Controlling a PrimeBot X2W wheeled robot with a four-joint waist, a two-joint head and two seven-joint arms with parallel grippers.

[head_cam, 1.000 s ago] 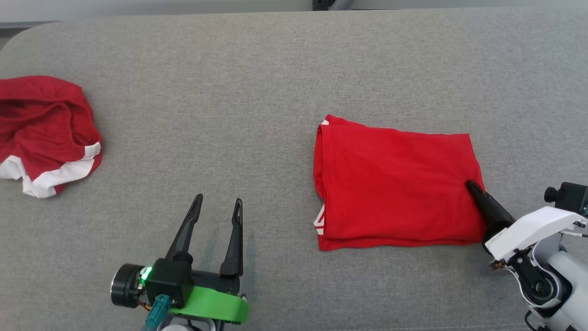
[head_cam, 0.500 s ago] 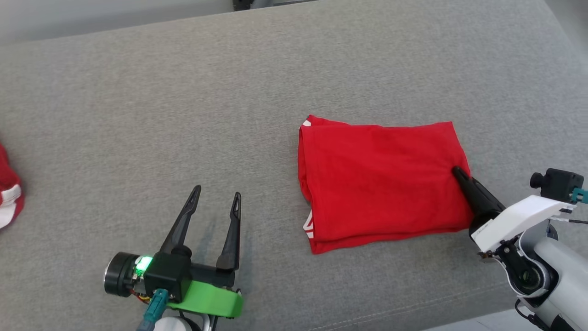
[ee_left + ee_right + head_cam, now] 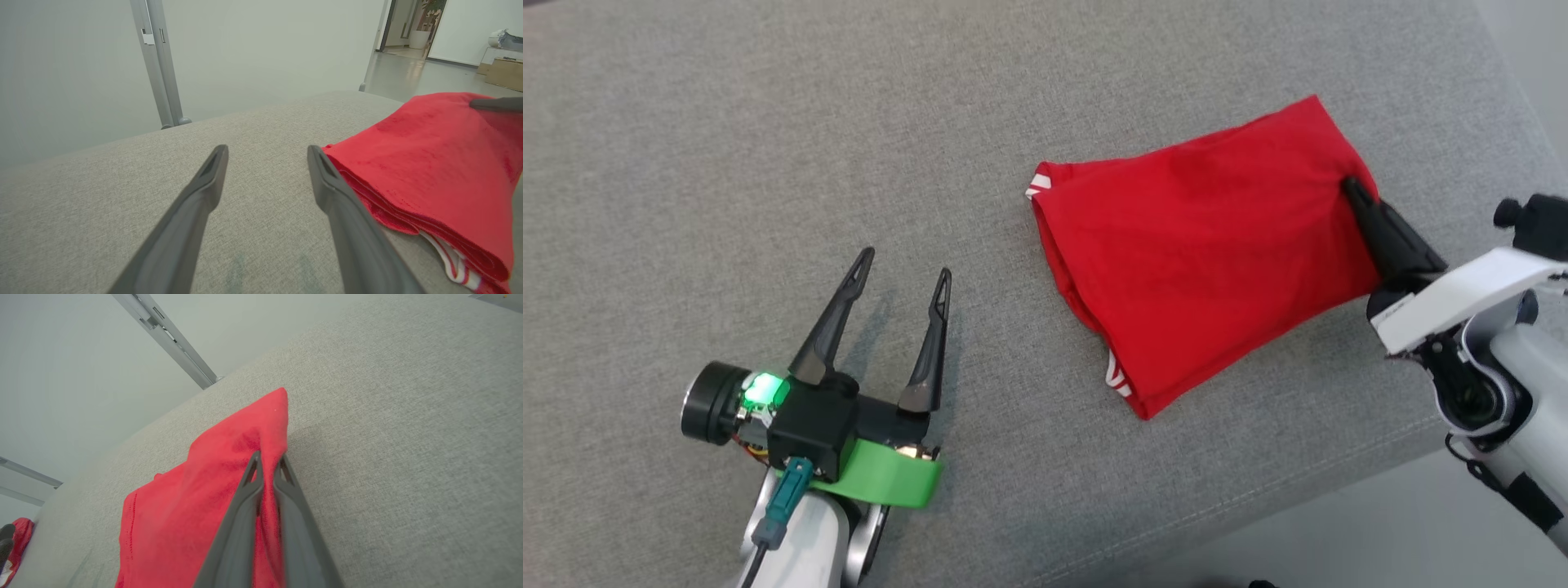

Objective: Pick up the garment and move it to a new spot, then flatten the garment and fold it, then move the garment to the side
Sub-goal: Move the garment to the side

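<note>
The right claw [image 3: 1354, 188] is clenching the right-hand edge of the folded red garment [image 3: 1201, 253]; in the right wrist view its fingers are pressing together with the cloth bunching between them [image 3: 269, 457]. The left claw [image 3: 905, 263] is hovering released over bare grey bench [image 3: 768, 122], jaws spread wide and holding nothing, just beside the garment's left end.

The garment is lying as a compact layered rectangle, white trim peeking out at its left corners, skewed across the bench near the right front corner. Its gripped side seems to be riding slightly raised while the rest is resting on the fabric.

Judging from this, the relocating, flattening and folding are looking finished, and the last step, shifting the bundle aside, is appearing to be in hand. What is remaining is setting it down without spoiling the fold and letting go.
</note>
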